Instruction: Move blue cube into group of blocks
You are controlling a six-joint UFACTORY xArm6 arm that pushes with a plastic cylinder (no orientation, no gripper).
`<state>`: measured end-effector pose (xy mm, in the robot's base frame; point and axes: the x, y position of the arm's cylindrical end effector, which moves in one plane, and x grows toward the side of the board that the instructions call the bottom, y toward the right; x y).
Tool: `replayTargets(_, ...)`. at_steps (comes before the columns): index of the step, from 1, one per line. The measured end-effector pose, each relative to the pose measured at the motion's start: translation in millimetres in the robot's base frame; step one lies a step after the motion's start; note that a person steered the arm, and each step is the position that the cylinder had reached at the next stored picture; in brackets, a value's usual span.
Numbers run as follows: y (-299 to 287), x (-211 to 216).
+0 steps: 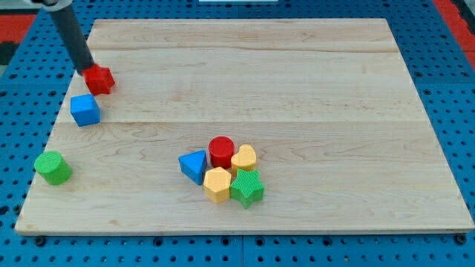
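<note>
The blue cube [85, 110] lies near the board's left edge. My tip [84, 72] stands just above it, touching the upper left side of a red block [99, 79]. The group sits at the lower middle: a blue triangular block [194, 165], a red cylinder [221, 151], a yellow heart-like block [244, 158], a yellow hexagonal block [217, 185] and a green star-like block [247, 188]. The blue cube is far left of and above this group.
A green cylinder [53, 167] stands alone at the lower left, below the blue cube. The wooden board [297, 81] rests on a blue perforated base [453, 96].
</note>
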<state>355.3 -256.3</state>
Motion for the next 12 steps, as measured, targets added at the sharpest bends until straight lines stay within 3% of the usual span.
replayTargets(3,171,130)
replayTargets(4,154,136)
replayTargets(6,57,153)
replayTargets(7,-11,130)
replayTargets(8,-31,75)
replayTargets(9,8,64)
replayTargets(10,102,89)
replayTargets(11,160,106)
replayTargets(12,154,123)
